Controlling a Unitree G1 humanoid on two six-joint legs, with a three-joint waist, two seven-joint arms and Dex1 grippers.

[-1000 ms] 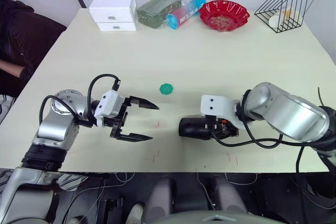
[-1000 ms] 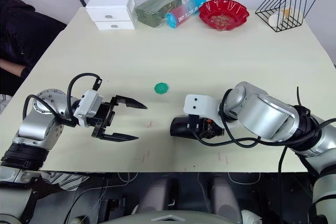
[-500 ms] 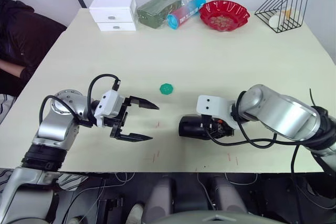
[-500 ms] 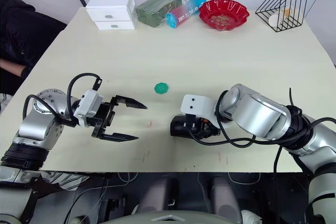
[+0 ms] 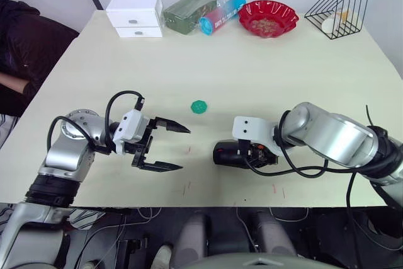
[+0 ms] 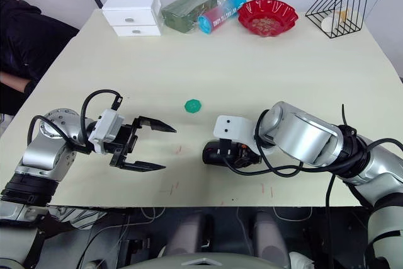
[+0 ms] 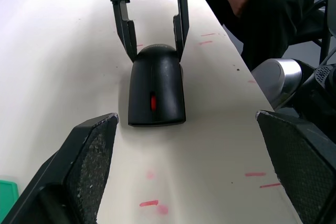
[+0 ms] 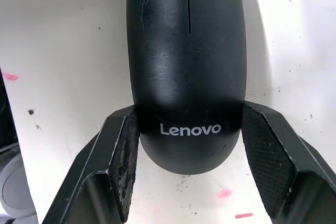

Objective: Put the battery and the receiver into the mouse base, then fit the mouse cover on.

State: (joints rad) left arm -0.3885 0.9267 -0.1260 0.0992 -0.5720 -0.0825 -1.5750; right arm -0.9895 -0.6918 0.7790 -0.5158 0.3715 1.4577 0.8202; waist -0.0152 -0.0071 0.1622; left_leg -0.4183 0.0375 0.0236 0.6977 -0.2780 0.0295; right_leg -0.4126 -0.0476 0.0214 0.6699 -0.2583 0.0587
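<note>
The black mouse [image 5: 228, 154] lies on the table right of centre, its smooth cover [image 8: 186, 61] with a white logo seated on the mouse base, and a red wheel [image 7: 153, 102] shows at its front. My right gripper [image 5: 244, 154] straddles the mouse's rear, and both pads [image 8: 125, 156] press its sides. My left gripper [image 5: 183, 148] hovers open to the left of the mouse, pointing at it across a gap, with nothing between its fingers [image 7: 92, 153]. The battery and the receiver are hidden.
A green toothed disc [image 5: 199, 106] lies behind the gap between the grippers. Along the far edge stand a white drawer box [image 5: 135, 14], a green packet [image 5: 189, 11], a blue-pink can [image 5: 223, 12], a red bowl [image 5: 269, 17] and a wire rack [image 5: 343, 5]. A person sits at the left [image 5: 25, 45].
My right gripper has shifted slightly to the left; the mouse has stayed in place. The left gripper has stayed put.
</note>
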